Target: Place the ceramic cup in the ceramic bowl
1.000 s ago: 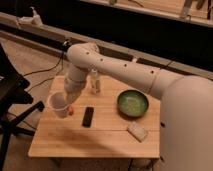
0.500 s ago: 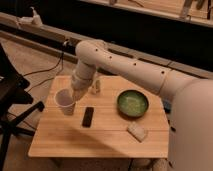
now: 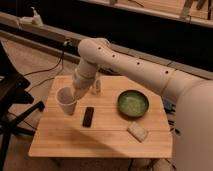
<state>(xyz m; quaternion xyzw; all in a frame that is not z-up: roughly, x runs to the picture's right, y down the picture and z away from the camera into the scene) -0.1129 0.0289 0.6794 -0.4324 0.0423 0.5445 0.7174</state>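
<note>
The white ceramic cup [image 3: 66, 101] hangs tilted above the left part of the wooden table [image 3: 105, 140], its open mouth facing up and left. My gripper [image 3: 76, 94] is at the cup's right rim and is part open around it, holding it off the tabletop. The ceramic bowl [image 3: 133, 104], dark green with a lighter speckled inside, sits on the right part of the table, well to the right of the cup and the gripper. Nothing shows inside the bowl.
A slim whitish bottle-like figure [image 3: 97, 86] stands just right of the gripper. A flat black object [image 3: 87, 117] lies below the cup. A pale block [image 3: 137, 131] lies in front of the bowl. A dark chair [image 3: 12, 95] stands left of the table.
The cup has moved a little right with the gripper. It still hangs tilted. The bowl and the other objects have not moved.
</note>
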